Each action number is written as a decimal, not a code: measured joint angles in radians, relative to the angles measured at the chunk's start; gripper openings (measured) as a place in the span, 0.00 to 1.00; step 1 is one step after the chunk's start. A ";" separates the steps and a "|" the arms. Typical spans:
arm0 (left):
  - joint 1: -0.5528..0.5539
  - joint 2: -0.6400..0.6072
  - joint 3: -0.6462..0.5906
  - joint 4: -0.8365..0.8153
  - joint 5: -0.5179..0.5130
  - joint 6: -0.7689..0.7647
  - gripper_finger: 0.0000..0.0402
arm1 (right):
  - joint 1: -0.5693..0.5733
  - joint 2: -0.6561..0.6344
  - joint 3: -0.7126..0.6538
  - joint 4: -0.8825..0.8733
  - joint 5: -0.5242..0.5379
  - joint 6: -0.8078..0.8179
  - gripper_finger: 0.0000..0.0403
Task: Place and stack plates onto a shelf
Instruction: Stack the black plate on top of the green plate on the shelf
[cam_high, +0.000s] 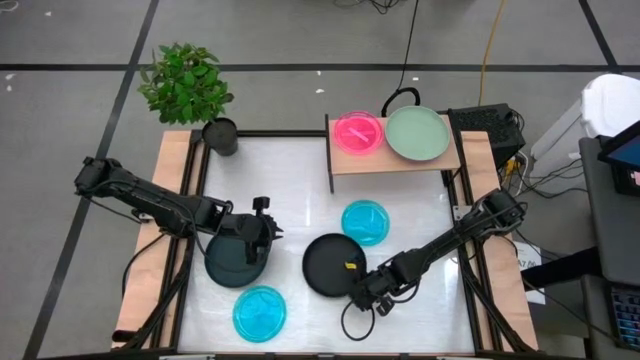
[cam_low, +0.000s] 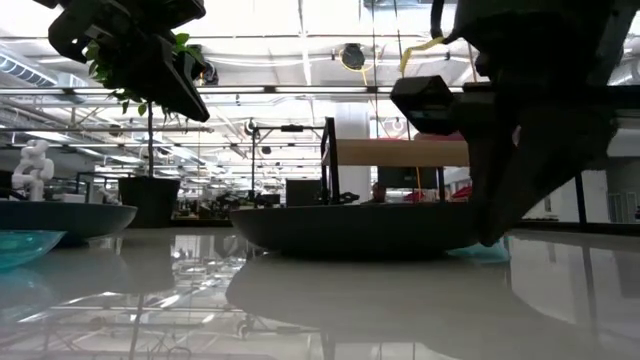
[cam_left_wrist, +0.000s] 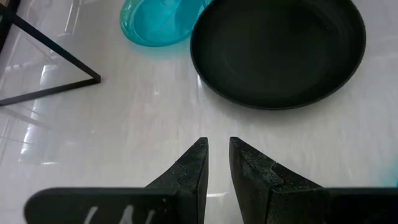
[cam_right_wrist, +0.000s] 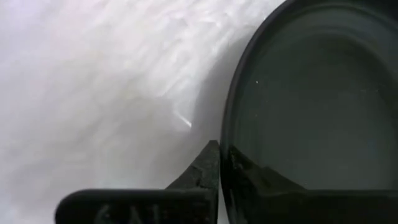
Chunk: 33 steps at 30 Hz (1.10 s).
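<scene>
Pickup is underway: your right hand (cam_high: 372, 292) is clamped on the black plate's (cam_high: 330, 264) rim; lift it toward the shelf (cam_high: 395, 160).

Looks like robotics lab in big open-plan hall. Test table (cam_high: 300, 170) fenced by wooden rails, two dark arms mounted at sides. Cables (cam_high: 490, 60) trailed over grey floor marked with dark lines. Strip lights, exposed ceiling pipes (cam_low: 280, 90) seen behind, potted plant (cam_high: 190, 90) parked at corner.

Grey floor (cam_high: 80, 40) with dark lines; potted plant (cam_high: 187, 82); bright ceiling lights (cam_low: 300, 20).
</scene>
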 joint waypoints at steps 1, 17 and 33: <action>0.000 0.000 0.000 0.000 0.000 0.000 0.18 | 0.000 -0.001 0.006 -0.003 0.002 -0.006 0.01; 0.000 0.000 0.000 0.009 0.000 -0.010 0.18 | 0.049 -0.131 0.113 -0.058 0.188 -0.069 0.00; 0.000 0.000 0.000 0.016 0.000 -0.007 0.18 | 0.029 -0.248 0.242 -0.231 0.395 -0.175 0.00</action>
